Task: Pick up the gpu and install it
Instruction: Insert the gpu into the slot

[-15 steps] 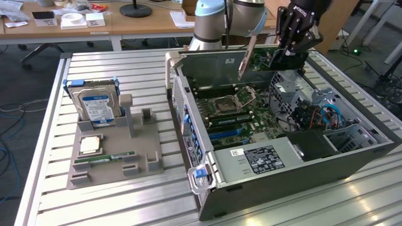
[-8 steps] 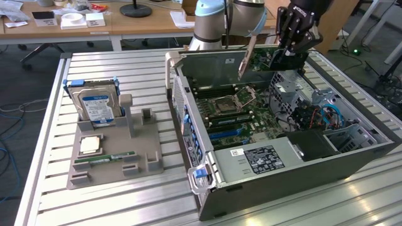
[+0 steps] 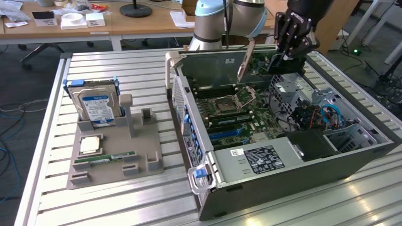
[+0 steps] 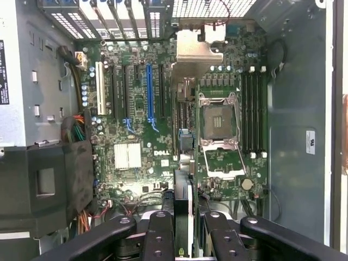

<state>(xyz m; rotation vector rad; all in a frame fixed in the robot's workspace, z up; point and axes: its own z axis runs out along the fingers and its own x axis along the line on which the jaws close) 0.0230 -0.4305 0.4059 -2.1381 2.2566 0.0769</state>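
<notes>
Evidently we are in the carry-and-align step. The gripper (image 3: 287,54) hangs over the open case (image 3: 314,172), its fingers (image 4: 159,231) closed on the gpu (image 4: 184,187). The card stands edge-on between them, above the board (image 4: 136,157) in the case and not yet in any slot. We judge the pickup done and the install not begun.

Seating the card calls, we think, for lining its lower edge up with a long slot such as the blue slot (image 4: 149,92). Its bracket end should face the case's slot covers (image 4: 109,19), and the press should be straight.

Room inside the case is tight. The cage (image 3: 295,96) and cables (image 3: 326,115) crowd the corner of the case under the gripper. The socket (image 4: 218,122) and its raised plate (image 4: 197,51) stand mid-case. The case's upper side lies open.
</notes>
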